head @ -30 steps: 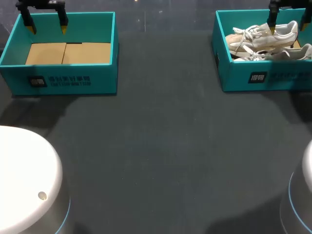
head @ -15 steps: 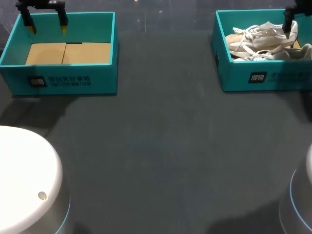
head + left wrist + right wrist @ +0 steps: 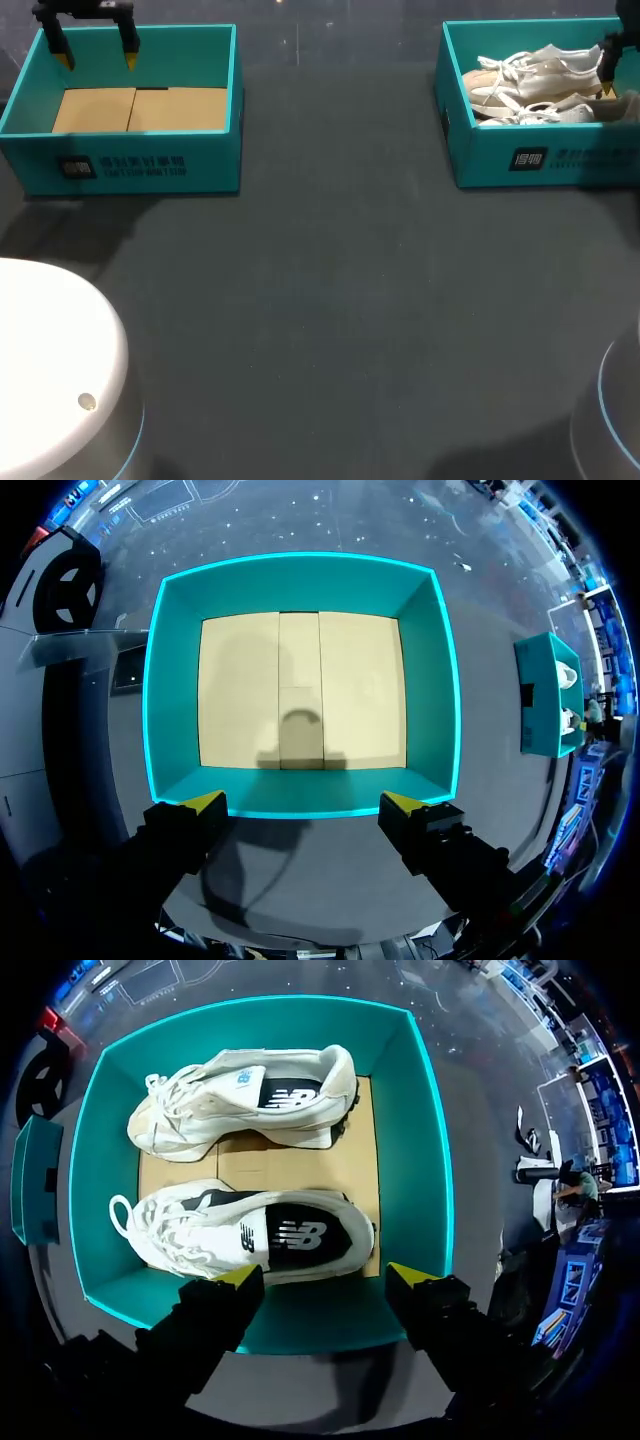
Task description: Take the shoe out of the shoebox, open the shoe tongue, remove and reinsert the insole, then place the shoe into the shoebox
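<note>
Over on the left, the left end effector (image 3: 302,802) hangs released, fingers spread wide, above the near wall of the empty shoebox (image 3: 300,580), nothing but a bare cardboard liner (image 3: 300,690) inside. Across the middle runs the dark worktop (image 3: 330,300), a broad open stretch between the two boxes and plenty of room, by my reckoning, to set a shoe down and work the tongue and insole. Now to the right: the right shoebox (image 3: 420,1140) holds the task's pair, the far sneaker (image 3: 245,1100) and the near sneaker (image 3: 250,1235), both white and upright on their soles, laces trailing at the toe ends. The right end effector (image 3: 325,1278) hovers released, gripping nothing, over the box wall just short of the near sneaker. The lift-out looks like the step in hand. Best bet: drop inside the wall, pinch the near sneaker across its midfoot or heel collar rather than the loose laces, then rise straight up to clear the rim before swinging out.
</note>
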Robot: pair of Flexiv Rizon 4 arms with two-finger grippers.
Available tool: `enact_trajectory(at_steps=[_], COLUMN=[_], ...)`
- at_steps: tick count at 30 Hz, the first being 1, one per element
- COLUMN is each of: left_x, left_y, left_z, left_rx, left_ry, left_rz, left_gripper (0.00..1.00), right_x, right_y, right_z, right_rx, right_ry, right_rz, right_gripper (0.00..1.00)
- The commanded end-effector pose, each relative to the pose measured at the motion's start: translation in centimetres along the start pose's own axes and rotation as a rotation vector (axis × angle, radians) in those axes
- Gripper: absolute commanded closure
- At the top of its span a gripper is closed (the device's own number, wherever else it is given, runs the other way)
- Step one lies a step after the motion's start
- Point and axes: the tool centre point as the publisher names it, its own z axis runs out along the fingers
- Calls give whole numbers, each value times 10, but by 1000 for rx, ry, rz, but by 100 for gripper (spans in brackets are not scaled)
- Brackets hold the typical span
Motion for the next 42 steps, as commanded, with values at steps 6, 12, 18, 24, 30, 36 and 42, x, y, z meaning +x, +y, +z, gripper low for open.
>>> enact_trajectory(at_steps=[6,12,18,24,30,36,42], left_x=[0,0,0,0,0,0,0], left_y=[0,0,0,0,0,0,0], left_z=[0,0,0,0,0,0,0], left_rx=[0,0,0,0,0,0,0], left_ry=[0,0,0,0,0,0,0], left_rz=[0,0,0,0,0,0,0], left_gripper=[0,0,0,0,0,0,0], right_x=[-7,-13,-18,-19,-21,-23,-26], right_y=[1,4,4,5,8,11,12], right_z=[20,27,37,46,55,62,71], right_rx=[-6,-14,-13,-7,-5,-2,7], right_ry=[10,21,11,-9,-12,-26,-28], right_rz=[0,7,1,-7,-8,-9,-11], right_gripper=[21,20,22,27,23,26,26])
